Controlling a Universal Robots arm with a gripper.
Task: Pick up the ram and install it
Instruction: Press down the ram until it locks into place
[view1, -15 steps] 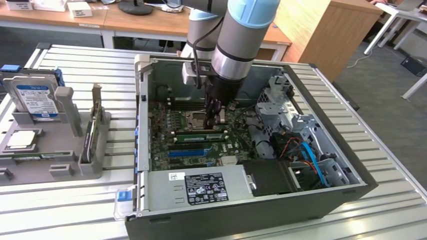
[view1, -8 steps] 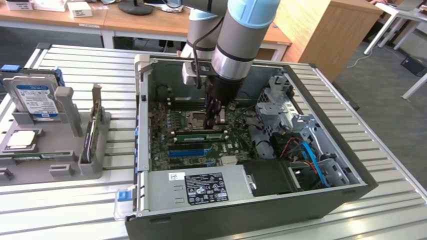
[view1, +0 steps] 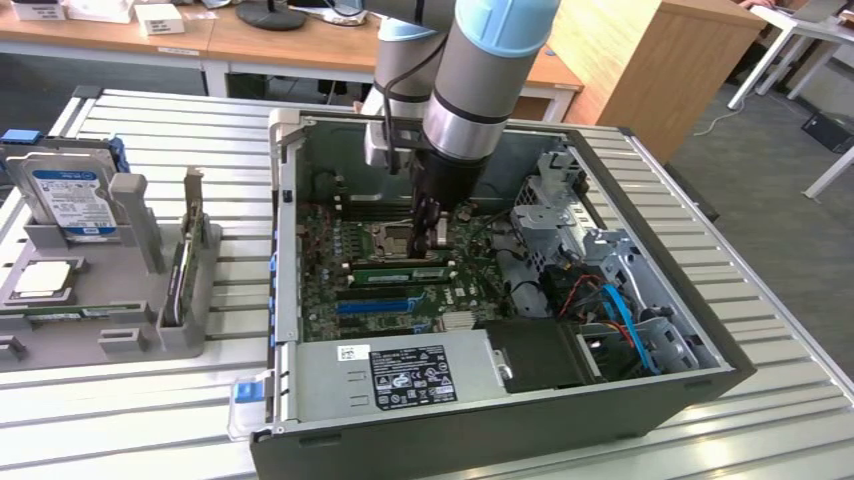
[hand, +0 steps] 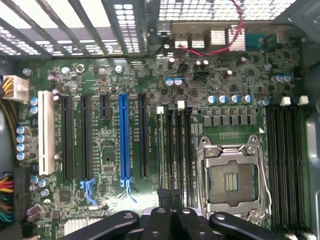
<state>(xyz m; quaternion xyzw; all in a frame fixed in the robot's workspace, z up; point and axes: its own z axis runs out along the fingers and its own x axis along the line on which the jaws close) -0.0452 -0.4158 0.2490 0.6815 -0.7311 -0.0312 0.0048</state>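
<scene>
The exterior view takes in the whole setting. An open computer case (view1: 534, 425) lies on its side on a slatted bench (view1: 774, 330). The arm comes down from the top of the frame into the middle of the case. The end effector (view1: 430, 247) is shut, its dark fingers together with nothing visibly between them. It is low over the motherboard (view1: 327, 270).

The ram (view1: 400, 272) lies along a memory slot just below the fingertips, a green stick running across the board. Whether the fingers touch it I cannot tell.

In the case's lower part sits a labelled power supply (view1: 400, 365), and cables and drive cages crowd the case's side at the exterior view's right. At the frame's left a grey holder (view1: 160, 330) carries a hard drive (view1: 74, 200) standing upright, with other parts beside it.

The wrist view gives the board close up, which the other view cannot. It shows the blue slot (hand: 124, 140), the black memory slots (hand: 177, 150), the open CPU socket (hand: 231, 180) and the closed fingertips (hand: 165, 194) over those slots.

Room is tight. The case walls ring the board, but the span between blue slot and socket is open.
</scene>
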